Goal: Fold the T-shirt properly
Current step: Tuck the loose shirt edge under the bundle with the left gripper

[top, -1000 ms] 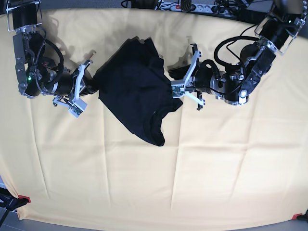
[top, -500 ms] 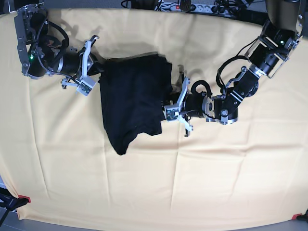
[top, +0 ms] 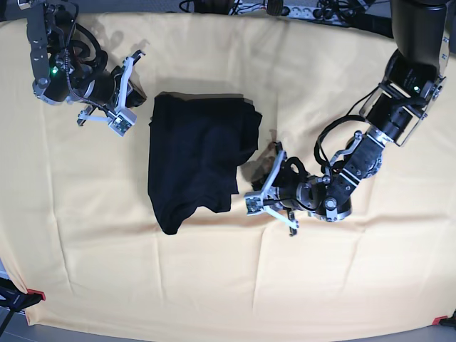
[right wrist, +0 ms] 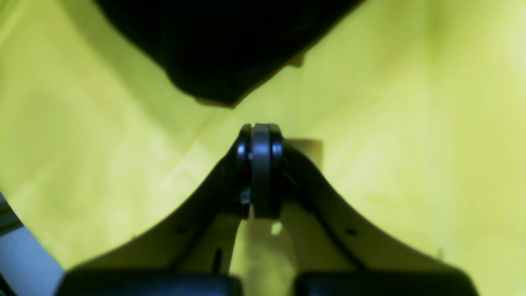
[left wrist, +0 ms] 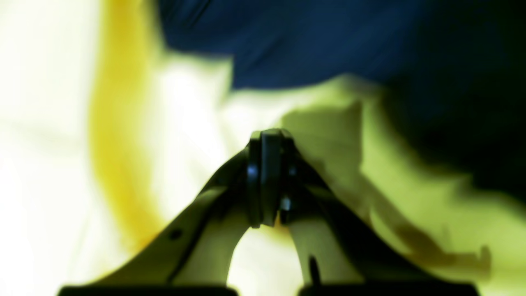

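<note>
The black T-shirt [top: 194, 160] lies folded into a rough rectangle on the yellow cloth [top: 214, 285], with a narrower lobe toward the front. My right gripper [top: 135, 92] hovers just off its back-left corner, shut and empty. My left gripper [top: 258, 191] sits low beside the shirt's front-right edge, also shut on nothing. In the right wrist view the shut gripper [right wrist: 261, 129] points at a dark fold of the T-shirt [right wrist: 218, 45] a short way ahead. The left wrist view is blurred: shut gripper [left wrist: 267, 137], T-shirt [left wrist: 328, 41] across the top.
The yellow cloth covers the whole table. A power strip and cables [top: 285, 8] run along the back edge. Red clamps [top: 34, 293] hold the cloth at the front corners. My left arm [top: 385, 121] stretches in from the back right.
Both grippers have come off the T-shirt and drawn back from it. The shirt has settled flat. The left gripper moved toward the front, the right gripper toward the back left.
</note>
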`<state>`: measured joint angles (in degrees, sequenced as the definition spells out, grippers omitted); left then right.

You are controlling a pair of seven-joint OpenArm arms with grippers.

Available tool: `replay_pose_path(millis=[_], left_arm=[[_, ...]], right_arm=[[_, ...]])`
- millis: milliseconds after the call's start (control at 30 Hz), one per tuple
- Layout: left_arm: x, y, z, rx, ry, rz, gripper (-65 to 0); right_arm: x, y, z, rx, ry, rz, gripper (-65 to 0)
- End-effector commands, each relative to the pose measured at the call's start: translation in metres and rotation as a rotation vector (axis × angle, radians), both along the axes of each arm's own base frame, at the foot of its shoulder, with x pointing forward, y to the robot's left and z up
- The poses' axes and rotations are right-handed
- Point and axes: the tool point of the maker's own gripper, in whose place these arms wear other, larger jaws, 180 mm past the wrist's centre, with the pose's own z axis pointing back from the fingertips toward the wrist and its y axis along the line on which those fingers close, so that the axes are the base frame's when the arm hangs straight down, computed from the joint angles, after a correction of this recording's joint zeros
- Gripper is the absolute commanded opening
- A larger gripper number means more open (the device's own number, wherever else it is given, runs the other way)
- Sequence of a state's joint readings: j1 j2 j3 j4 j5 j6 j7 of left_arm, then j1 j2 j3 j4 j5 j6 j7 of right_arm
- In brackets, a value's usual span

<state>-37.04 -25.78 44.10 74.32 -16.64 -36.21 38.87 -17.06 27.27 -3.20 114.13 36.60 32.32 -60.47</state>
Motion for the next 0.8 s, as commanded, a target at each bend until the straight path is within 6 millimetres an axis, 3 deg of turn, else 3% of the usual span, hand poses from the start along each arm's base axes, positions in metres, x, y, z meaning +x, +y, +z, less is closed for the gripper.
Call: replay_pose_path(millis=[0, 133, 300, 433, 600, 767], left_arm=[[0.018, 0.005, 0.025, 0.000, -0.060, 0.026, -65.0], [0.017, -0.006, 0.066, -0.107, -0.078, 0.037, -65.0], [-0.011, -0.032, 0.099, -0.276, 0.025, -0.063, -65.0], [-0.028, -0.044, 0.104, -0.375, 0.108, -0.095, -65.0], [-0.048, -0.058, 0.094, -0.440, 0.193, -0.103, -65.0], [-0.063, -0.063, 0.079, -0.454, 0.246, -0.100, -65.0]], right_arm=[[0.011, 0.001, 0.016, 0.024, -0.061, -0.004, -65.0], [0.019, 0.007, 0.032, 0.063, -0.131, -0.003, -65.0], [0.020, 0.027, 0.046, 0.157, -0.202, 0.076, -65.0], [0.014, 0.038, 0.052, 0.221, -0.192, 0.118, -65.0], [0.015, 0.048, 0.068, 0.280, -0.218, 0.149, -65.0], [0.024, 0.041, 0.078, 0.210, -0.279, 0.159, -65.0]])
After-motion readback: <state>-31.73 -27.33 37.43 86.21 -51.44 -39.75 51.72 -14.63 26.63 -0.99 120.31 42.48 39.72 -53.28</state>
